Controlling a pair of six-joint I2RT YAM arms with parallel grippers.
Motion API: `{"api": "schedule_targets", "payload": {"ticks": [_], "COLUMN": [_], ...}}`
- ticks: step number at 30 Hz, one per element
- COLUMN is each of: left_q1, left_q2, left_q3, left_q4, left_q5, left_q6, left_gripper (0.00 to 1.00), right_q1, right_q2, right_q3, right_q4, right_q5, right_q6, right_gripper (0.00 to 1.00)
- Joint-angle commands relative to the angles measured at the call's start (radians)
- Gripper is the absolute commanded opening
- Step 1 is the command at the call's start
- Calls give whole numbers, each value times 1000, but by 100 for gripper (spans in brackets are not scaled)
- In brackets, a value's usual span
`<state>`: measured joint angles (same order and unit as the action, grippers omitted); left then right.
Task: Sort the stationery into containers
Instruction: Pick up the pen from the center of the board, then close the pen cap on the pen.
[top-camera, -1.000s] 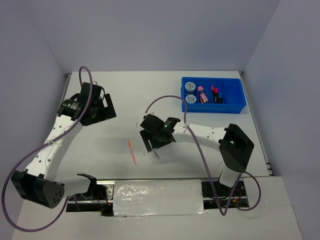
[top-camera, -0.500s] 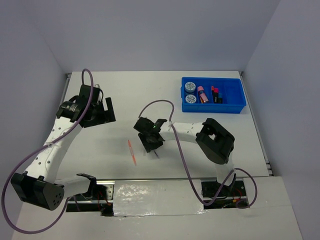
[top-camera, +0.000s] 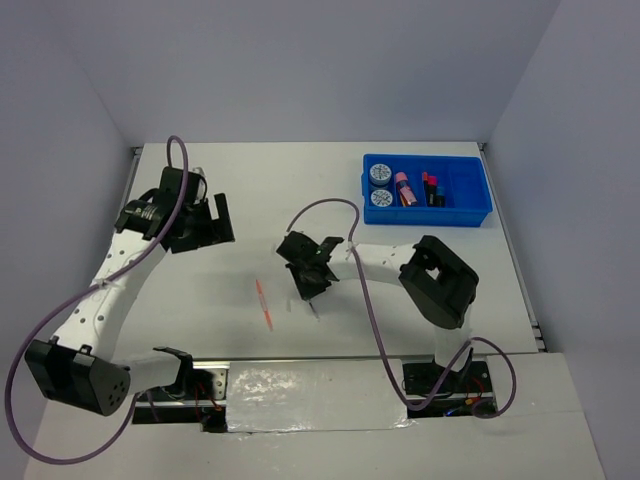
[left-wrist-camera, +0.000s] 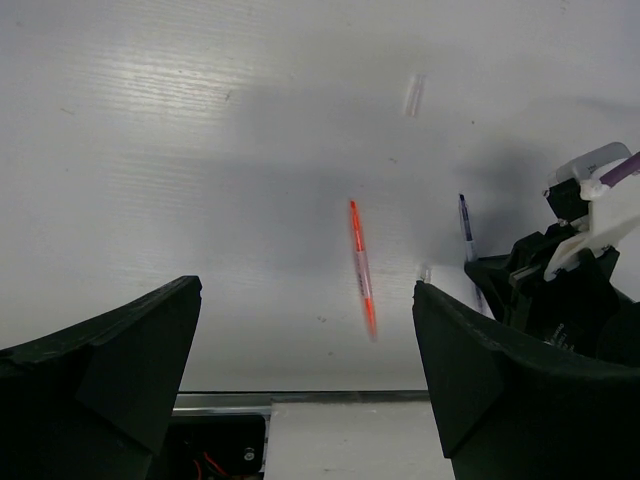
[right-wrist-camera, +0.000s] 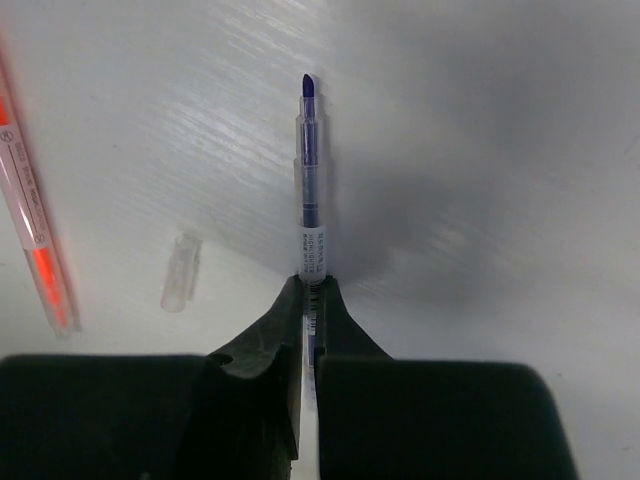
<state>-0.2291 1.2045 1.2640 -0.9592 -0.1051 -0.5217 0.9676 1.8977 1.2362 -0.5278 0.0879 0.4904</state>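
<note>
Now the pen (right-wrist-camera: 310, 200) is clamped by the right pincer (right-wrist-camera: 310, 290) on the tabletop (right-wrist-camera: 480, 120), its long axis running straight out, purple tip away; a second ago those jaws were apart. The left pincer (left-wrist-camera: 305, 310) is held wide.

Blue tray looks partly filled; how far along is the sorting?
Done: two tape discs, pink cylinder and highlighters sit in the blue tray. In hand: the right end effector is shut on a purple-tipped pen. Left: the orange pen and a clear cap lie on the table.

An orange pen (left-wrist-camera: 361, 262) lies on the table (left-wrist-camera: 200, 150) lower than the left end effector's (left-wrist-camera: 305, 290) wide-spread fingers.
</note>
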Motion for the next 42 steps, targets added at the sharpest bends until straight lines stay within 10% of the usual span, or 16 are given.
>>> {"api": "schedule_targets", "payload": {"ticks": [1,17,42], "left_q1": [7,-182,-207], "left_q2": [68,627,869], "left_q3": [15,250,227], "left_q4": [77,175,301], "left_q5": [105,-18,-53], "left_q6": [12,-87,-87], "left_gripper": [99,87,51], "right_q1": [-27,-194,-196], "right_q2": [-69,-555,-582], "right_q3": [-29,-7,-23], "right_q4": [-41,-296,-258], "right_q5": [12,35,-48], "right_q6": [45,99,45], "right_gripper": [0,0,0]}}
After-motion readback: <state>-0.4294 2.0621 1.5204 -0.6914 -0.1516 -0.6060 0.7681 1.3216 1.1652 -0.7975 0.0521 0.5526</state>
